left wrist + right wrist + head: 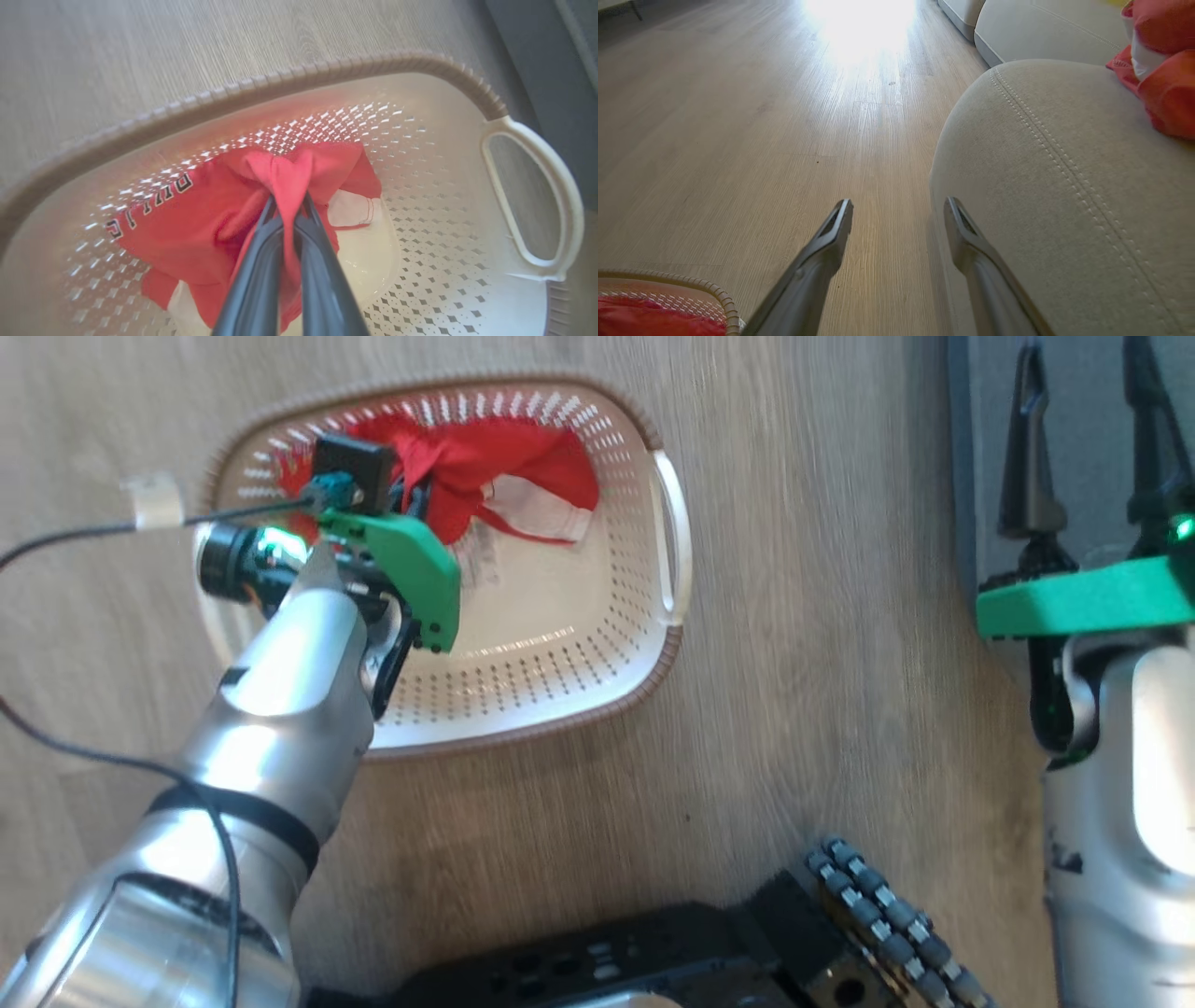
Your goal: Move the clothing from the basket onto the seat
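The left pincer (287, 205) is reaching into the basket (280, 84) and clamping a bunched fold of the red clothing (201, 219) between its two fingers. The fabric is peaking above the fingertips. The rest of the clothing is lying against the far perforated wall and on the basket's floor, with a white cuff showing beside the fingers. Dark block letters with pale outlines are running across the red fabric toward the left of the wrist view; they are creased and turned, so no word can be read. A paper label (476, 565) on the basket's floor is too blurred to read. The basket is sitting on the wooden floor (840, 616). The right pincer (896, 210) is hanging with its fingers apart and gripping nothing, just beside the rounded edge of the seat (1064, 163). A second garment (1162, 70), red and white, is lying on the seat.
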